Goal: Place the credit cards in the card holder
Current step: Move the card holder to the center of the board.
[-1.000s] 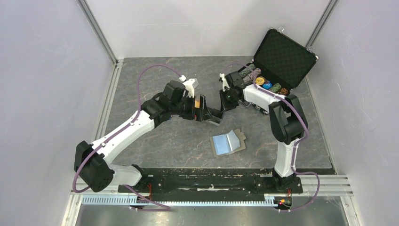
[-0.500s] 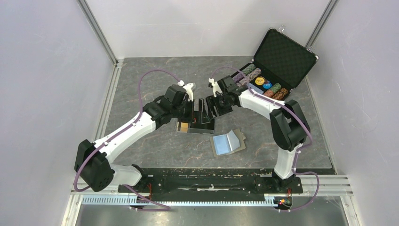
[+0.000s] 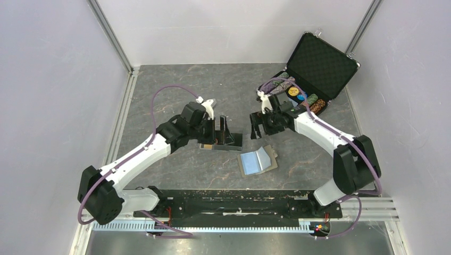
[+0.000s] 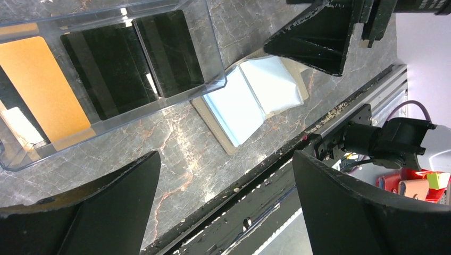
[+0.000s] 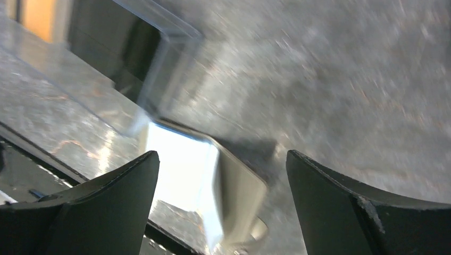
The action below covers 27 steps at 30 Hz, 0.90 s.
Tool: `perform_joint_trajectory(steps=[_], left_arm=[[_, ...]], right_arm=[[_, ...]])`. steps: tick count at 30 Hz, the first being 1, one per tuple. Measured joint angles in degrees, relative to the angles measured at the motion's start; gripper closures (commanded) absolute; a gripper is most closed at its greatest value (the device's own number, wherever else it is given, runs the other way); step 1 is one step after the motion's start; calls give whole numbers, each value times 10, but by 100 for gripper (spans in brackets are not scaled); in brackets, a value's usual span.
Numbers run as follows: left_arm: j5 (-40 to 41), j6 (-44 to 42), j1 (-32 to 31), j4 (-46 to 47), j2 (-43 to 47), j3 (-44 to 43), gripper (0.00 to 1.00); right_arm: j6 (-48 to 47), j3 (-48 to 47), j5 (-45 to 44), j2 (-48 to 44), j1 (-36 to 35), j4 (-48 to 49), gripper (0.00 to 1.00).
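A clear tray (image 3: 215, 147) lies flat on the table and holds the credit cards: one orange-tan card (image 4: 42, 90), two black cards (image 4: 111, 69) to its right and at least one more dark card to its left. My left gripper (image 3: 223, 129) hovers open well above the tray, with nothing between its fingers. The card holder (image 3: 258, 161) lies unfolded to the tray's right, its pale blue inside (image 4: 255, 95) facing up. My right gripper (image 3: 259, 129) hangs open above and behind the card holder (image 5: 213, 175), apart from the tray (image 5: 133, 53), and holds nothing.
An open black case (image 3: 319, 64) with poker chips stands at the back right. The arms' black base rail (image 3: 239, 204) runs along the near table edge. White walls close in the left, right and back.
The tray, held tilted off the table a second ago, now lies flat. My right gripper opened, let it go and drew away to the right, toward the card holder.
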<state>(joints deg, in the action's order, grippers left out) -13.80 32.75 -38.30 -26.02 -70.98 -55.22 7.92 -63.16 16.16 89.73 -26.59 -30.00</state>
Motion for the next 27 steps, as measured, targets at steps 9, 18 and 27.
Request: perform_joint_trajectory(steps=[9, 18, 27], left_arm=[[-19, 0, 4, 16, 6, 13, 0], [-53, -3, 6, 24, -20, 13, 0], [-63, -12, 19, 17, -30, 7, 0]], right_arm=[[-9, 115, -41, -78, 32, -46, 11], [16, 189, -11, -108, 28, -31, 60], [59, 227, 16, -141, 7, -18, 81]])
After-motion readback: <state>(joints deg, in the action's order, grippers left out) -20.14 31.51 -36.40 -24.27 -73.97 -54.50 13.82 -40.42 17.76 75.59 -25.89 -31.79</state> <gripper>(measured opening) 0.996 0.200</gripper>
